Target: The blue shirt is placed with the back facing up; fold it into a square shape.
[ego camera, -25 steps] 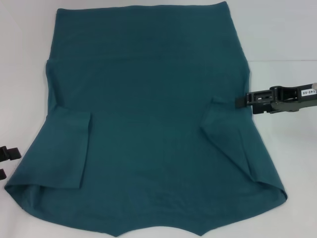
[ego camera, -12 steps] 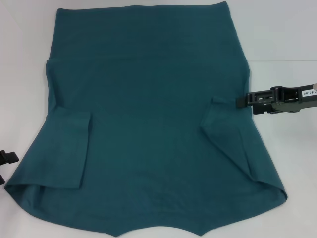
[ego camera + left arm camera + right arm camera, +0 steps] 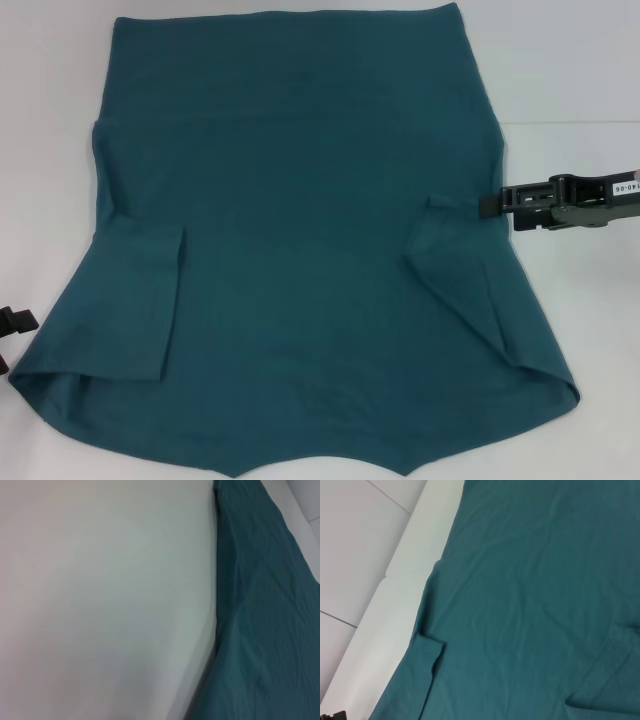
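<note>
The blue shirt (image 3: 300, 240) lies flat on the white table (image 3: 570, 90), plain side up, with both short sleeves folded inward onto the body. It also shows in the left wrist view (image 3: 265, 610) and the right wrist view (image 3: 530, 595). My right gripper (image 3: 490, 203) hovers at the shirt's right edge, its tip just by the top of the folded right sleeve (image 3: 460, 270). My left gripper (image 3: 8, 340) is open and empty at the picture's left border, beside the shirt's near left corner and the folded left sleeve (image 3: 135, 300).
The table's far edge and the grey floor (image 3: 355, 540) beyond it show in the right wrist view. Bare white table lies on both sides of the shirt (image 3: 100, 605).
My left gripper has drawn back a little toward me and the left border. The right gripper and the shirt have stayed almost still.
</note>
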`<state>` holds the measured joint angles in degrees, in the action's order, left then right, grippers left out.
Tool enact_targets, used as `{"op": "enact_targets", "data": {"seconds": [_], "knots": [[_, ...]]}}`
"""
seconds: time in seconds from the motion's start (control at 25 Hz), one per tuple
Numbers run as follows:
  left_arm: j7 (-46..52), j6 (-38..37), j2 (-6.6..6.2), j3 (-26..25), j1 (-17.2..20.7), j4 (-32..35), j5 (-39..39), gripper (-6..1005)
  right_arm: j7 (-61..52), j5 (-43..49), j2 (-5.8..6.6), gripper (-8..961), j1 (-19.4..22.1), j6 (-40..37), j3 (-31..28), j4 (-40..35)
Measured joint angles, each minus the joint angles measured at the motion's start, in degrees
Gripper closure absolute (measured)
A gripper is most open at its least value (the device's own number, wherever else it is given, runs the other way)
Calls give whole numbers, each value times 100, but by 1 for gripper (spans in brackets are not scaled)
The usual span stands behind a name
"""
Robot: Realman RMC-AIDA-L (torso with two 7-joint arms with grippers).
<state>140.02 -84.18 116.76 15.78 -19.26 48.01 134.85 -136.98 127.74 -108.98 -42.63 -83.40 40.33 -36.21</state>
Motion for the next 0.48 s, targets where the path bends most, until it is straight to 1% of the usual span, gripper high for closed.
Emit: {"op": "enact_targets", "data": {"seconds": [0.16, 0.48], "knots": [[-47, 2, 27, 31, -15, -44, 3, 96, -6, -11, 5, 61, 11, 0, 0, 0], [-88, -12, 31, 83, -27, -96, 12, 97, -12, -13, 9, 62, 30, 0, -11, 0]]}}
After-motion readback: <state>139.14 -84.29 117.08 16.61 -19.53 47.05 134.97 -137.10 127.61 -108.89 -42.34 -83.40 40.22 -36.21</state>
